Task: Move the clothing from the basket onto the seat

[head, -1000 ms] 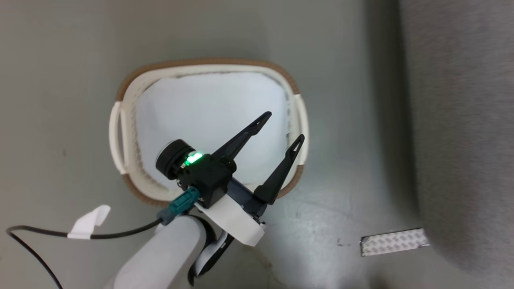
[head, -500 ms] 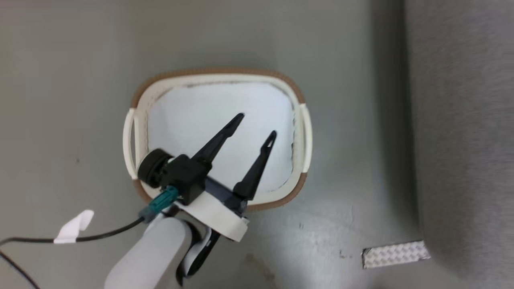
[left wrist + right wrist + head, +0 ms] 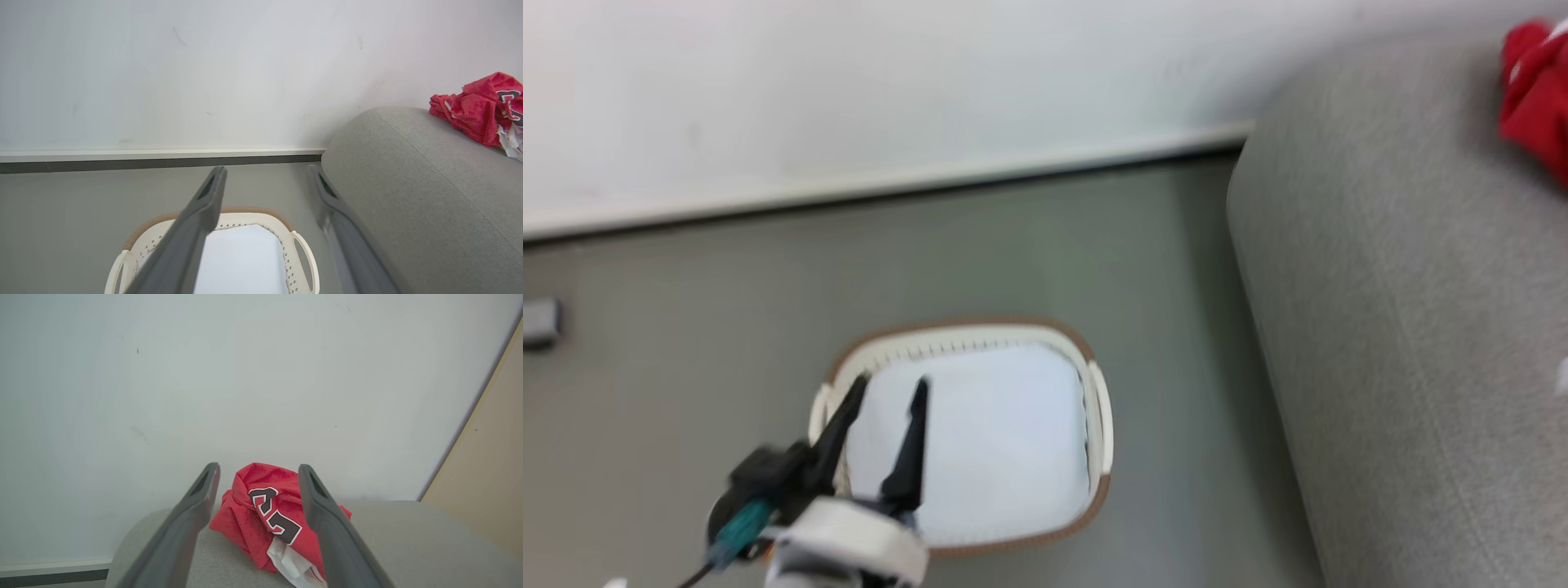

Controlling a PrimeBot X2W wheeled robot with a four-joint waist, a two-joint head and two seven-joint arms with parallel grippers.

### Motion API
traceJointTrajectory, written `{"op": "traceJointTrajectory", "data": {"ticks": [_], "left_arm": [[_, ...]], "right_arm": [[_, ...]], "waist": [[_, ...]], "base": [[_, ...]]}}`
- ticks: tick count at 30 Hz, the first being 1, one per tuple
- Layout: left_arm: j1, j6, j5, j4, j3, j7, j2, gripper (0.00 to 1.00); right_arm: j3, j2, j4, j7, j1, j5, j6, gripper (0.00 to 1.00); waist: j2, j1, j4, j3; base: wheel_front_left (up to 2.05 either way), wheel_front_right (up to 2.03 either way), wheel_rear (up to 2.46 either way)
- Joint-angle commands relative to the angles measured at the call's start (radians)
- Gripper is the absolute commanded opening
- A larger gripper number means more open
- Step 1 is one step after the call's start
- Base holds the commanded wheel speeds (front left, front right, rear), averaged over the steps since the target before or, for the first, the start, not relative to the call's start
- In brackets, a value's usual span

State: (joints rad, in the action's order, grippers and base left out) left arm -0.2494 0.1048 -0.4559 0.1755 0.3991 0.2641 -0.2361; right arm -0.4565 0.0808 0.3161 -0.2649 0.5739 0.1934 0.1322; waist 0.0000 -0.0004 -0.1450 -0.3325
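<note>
The head has tipped up since a second ago, so the whole picture has shifted and the wall point(image 3: 849, 82) now shows at the top. Set against the basket point(image 3: 964, 333), the left fingers point(image 3: 915, 425) have gone from its middle over to its left side. They are spread wide and hold nothing.

The wall is white and plain. Under it is the grey floor point(image 3: 686, 327). The big grey sofa point(image 3: 1405, 327) stands on the right, up by the wall. The basket sits on the floor near the sofa, not touching it. A pale sheet point(image 3: 1005, 441) lies flat inside the basket. The red jersey point(image 3: 1535, 90) is out of the basket. It lies in a bunched heap on top of the sofa, with black numbers and a bit of white showing. The right fingers point(image 3: 190, 516) are spread wide too. The heap shows between them, and they do not squeeze it.
</note>
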Motion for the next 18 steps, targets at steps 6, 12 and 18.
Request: {"op": "traceJointTrajectory", "data": {"ticks": [6,12,18], "left_arm": [[0.197,0.007,0.068,-0.026,-0.166,0.000,0.028,1.00],[0.332,-0.004,0.152,-0.041,-0.305,0.000,0.072,1.00],[0.407,-0.034,0.221,-0.044,-0.393,0.000,0.137,1.00]], "right_arm": [[0.152,-0.029,-0.124,0.001,-0.288,-0.136,-0.003,1.00],[0.342,-0.029,-0.145,0.001,-0.491,-0.268,-0.003,1.00],[0.485,-0.027,-0.110,0.001,-0.581,-0.287,-0.003,1.00]], "waist": [[0.0000,0.0004,0.053,0.237],[0.0000,0.0004,0.064,0.312],[0.0000,0.0004,0.071,0.347]], "base": [[0.00,0.00,0.00],[0.00,0.00,0.00],[0.00,0.00,0.00]]}}
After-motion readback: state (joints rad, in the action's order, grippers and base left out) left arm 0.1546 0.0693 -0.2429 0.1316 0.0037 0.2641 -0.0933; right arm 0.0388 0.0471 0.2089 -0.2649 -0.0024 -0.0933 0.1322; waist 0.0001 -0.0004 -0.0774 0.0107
